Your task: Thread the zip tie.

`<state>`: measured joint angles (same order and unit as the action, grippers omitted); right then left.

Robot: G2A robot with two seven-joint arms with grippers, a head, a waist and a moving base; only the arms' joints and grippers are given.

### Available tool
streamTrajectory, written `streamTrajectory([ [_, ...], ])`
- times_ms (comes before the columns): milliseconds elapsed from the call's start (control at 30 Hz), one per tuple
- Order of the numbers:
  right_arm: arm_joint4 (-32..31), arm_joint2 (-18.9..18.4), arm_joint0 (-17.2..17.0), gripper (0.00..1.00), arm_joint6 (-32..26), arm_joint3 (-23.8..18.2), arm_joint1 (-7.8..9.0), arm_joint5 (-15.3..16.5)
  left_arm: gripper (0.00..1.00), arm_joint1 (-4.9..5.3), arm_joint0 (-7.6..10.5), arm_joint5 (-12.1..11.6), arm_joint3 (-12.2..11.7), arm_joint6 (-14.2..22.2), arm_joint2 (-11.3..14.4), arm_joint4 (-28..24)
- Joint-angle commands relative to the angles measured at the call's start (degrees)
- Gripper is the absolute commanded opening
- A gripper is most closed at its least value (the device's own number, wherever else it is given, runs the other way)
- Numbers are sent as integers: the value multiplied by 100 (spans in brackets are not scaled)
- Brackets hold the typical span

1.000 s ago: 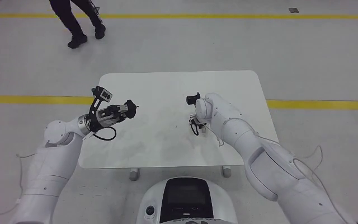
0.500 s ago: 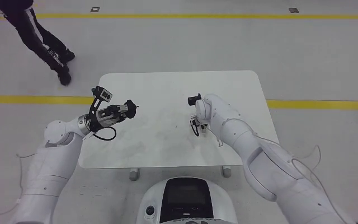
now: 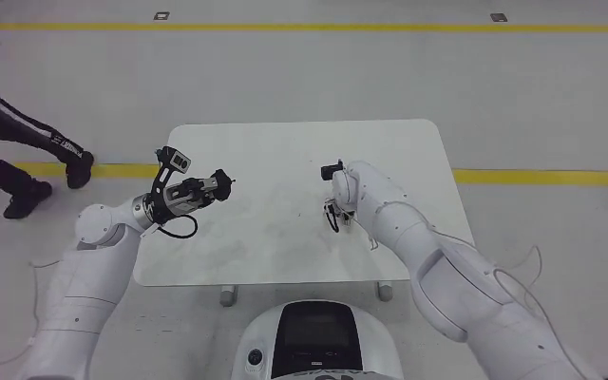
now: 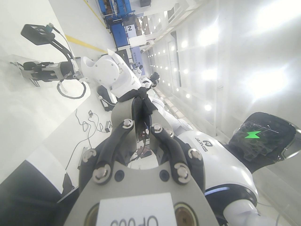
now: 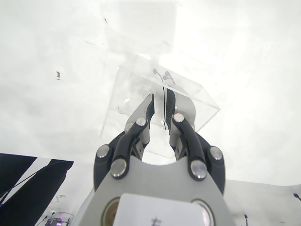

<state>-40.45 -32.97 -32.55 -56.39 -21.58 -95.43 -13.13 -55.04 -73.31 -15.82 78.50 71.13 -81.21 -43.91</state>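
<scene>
- The zip tie [image 5: 163,104] is a thin black strap. It is straight and seen edge-on, so it reads as a fine dark line.
- It runs across one face of the clear box [image 5: 124,88] and reaches as far as one edge of the box.
- Just beyond that edge, two small black heads [image 5: 167,73] with short curved tails sit side by side against the box. Whether either one joins the strap cannot be told.
- The clear box is transparent and straight-edged.

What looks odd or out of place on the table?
Nothing is spilled or broken. One small brown scrap lies alone on the table, apart from the clear box; what it is, I cannot tell.
</scene>
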Motion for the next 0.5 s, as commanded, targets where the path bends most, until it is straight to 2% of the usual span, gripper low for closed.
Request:
streamTrajectory([
  [0,-12,-7,5,15,3,34,-15,9,0,0,0,0,0,0,0,0],
  [233,-28,-42,23,16,17,163,-66,63,0,0,0,0,0,0,0,0],
  [467,25,-106,49,12,-14,261,-107,211,0,0,0,0,0,0,0,0],
])
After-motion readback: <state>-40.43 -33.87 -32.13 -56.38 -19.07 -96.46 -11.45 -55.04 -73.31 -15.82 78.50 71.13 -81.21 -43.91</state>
